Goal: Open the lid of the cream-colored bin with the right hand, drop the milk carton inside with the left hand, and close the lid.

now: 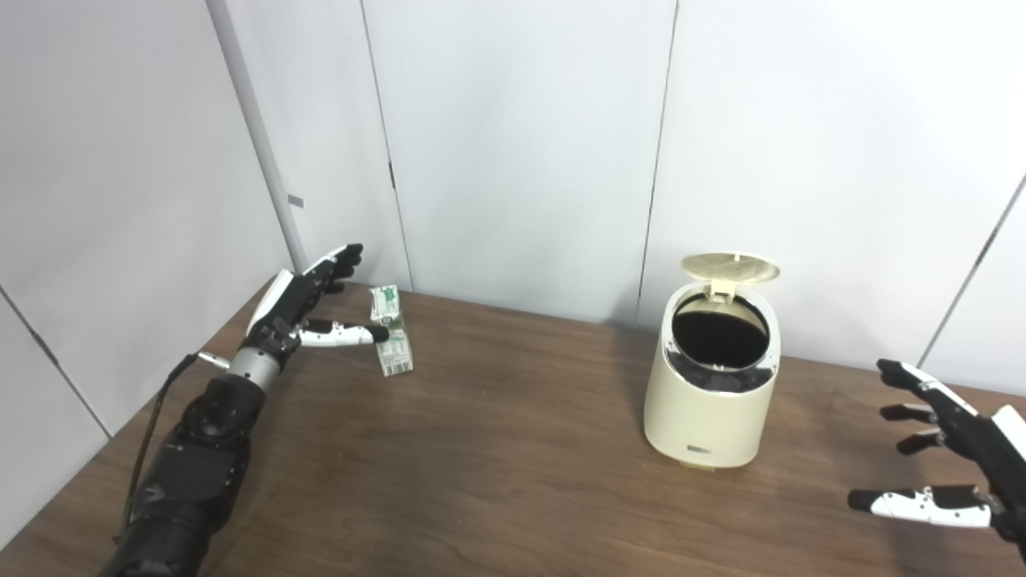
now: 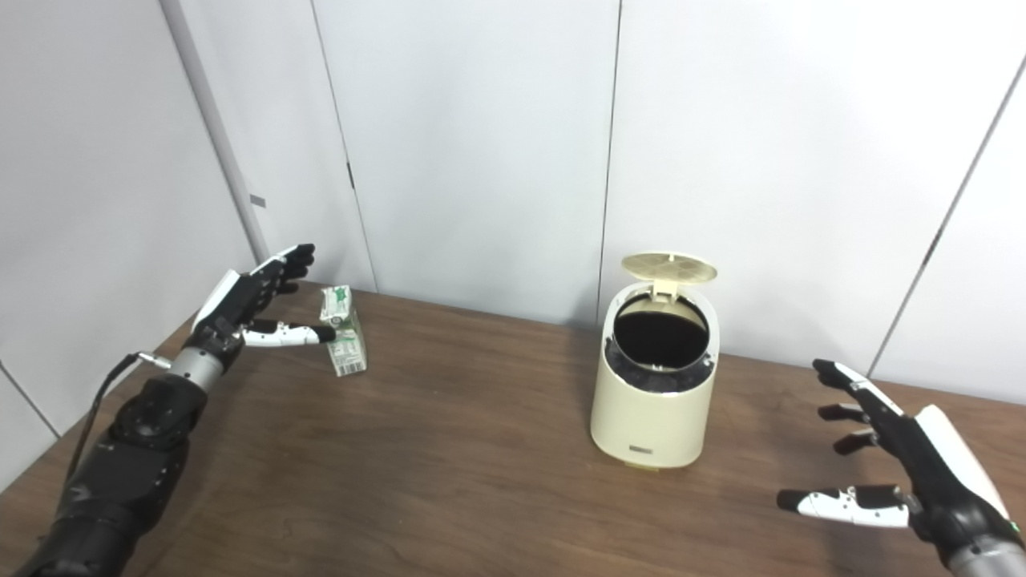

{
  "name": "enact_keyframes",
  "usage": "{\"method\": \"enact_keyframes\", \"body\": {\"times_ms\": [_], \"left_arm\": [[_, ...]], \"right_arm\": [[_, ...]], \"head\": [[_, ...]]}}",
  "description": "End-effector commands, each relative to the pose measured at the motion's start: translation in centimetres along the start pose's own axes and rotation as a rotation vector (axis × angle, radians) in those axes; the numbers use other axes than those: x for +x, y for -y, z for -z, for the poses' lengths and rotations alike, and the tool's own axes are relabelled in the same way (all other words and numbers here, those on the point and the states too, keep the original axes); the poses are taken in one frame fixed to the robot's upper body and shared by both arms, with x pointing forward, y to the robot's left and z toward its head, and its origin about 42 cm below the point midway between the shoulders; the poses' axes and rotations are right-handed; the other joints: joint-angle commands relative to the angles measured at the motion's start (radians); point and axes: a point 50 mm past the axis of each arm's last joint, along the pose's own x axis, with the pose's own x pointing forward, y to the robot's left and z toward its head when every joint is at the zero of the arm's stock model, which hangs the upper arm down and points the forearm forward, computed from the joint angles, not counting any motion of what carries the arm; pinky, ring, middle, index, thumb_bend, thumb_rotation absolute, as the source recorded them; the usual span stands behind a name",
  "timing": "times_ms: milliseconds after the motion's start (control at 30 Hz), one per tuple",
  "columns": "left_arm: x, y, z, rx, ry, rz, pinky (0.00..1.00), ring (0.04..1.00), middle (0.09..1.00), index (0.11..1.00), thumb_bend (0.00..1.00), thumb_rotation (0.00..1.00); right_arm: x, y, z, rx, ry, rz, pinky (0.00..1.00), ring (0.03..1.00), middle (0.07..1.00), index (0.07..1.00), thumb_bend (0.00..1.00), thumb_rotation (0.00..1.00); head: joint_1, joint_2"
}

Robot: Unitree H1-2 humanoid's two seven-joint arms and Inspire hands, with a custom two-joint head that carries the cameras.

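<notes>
The cream-colored bin (image 1: pixel 709 417) stands on the table right of centre, its round lid (image 1: pixel 730 268) flipped up at the back and the dark inside showing. A green and white milk carton (image 1: pixel 391 330) stands upright at the back left of the table. My left hand (image 1: pixel 309 304) is open just left of the carton, thumb tip reaching in front of it, fingers spread behind and above; it does not hold the carton. My right hand (image 2: pixel 898 457) hovers open at the right edge, well clear of the bin, fingers spread.
The brown wooden table (image 1: pixel 497 465) runs up to white wall panels at the back and left. A black cable (image 1: pixel 148 433) hangs along my left forearm.
</notes>
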Motion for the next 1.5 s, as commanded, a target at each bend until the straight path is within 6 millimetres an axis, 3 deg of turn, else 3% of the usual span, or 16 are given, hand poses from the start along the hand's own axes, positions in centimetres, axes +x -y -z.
{"method": "enact_keyframes", "body": {"times_ms": [0, 400, 567, 1000, 1133, 1467], "left_arm": [[2.0, -1.5, -2.3, -0.013, 0.093, -0.039, 0.88, 0.898, 0.892, 0.935, 1.00, 0.14], [2.2, 0.0, -0.8, -0.035, 0.064, -0.018, 0.90, 0.890, 0.890, 0.923, 1.00, 0.17], [2.1, 0.4, -0.5, -0.014, 0.050, -0.014, 0.83, 0.852, 0.866, 0.903, 1.00, 0.19], [1.5, 1.5, 0.7, -0.016, 0.007, -0.017, 0.72, 0.752, 0.777, 0.819, 0.97, 0.08], [1.3, 1.8, 1.0, -0.006, -0.006, -0.009, 0.70, 0.734, 0.758, 0.796, 0.98, 0.12], [1.0, 2.6, 1.8, -0.031, -0.035, -0.026, 0.65, 0.689, 0.718, 0.759, 0.98, 0.10]], "right_arm": [[0.4, 2.1, -1.4, -0.038, 0.058, 0.046, 0.59, 0.768, 0.890, 0.891, 0.77, 0.18], [-0.1, 2.1, -2.1, -0.034, 0.040, 0.049, 0.60, 0.768, 0.889, 0.892, 0.77, 0.15], [-0.5, 2.0, -2.1, -0.045, 0.028, 0.048, 0.60, 0.765, 0.891, 0.895, 0.76, 0.15], [-1.2, 1.9, -1.8, -0.045, 0.011, 0.043, 0.61, 0.766, 0.890, 0.899, 0.76, 0.15], [-1.4, 1.9, -1.7, -0.033, 0.002, 0.040, 0.62, 0.771, 0.894, 0.900, 0.76, 0.15], [-1.9, 1.8, -1.8, -0.033, 0.002, 0.036, 0.60, 0.768, 0.897, 0.903, 0.75, 0.16]], "head": [[0.000, 0.004], [-0.017, 0.016], [-0.019, 0.021], [-0.025, 0.036], [-0.028, 0.042], [-0.033, 0.050]]}}
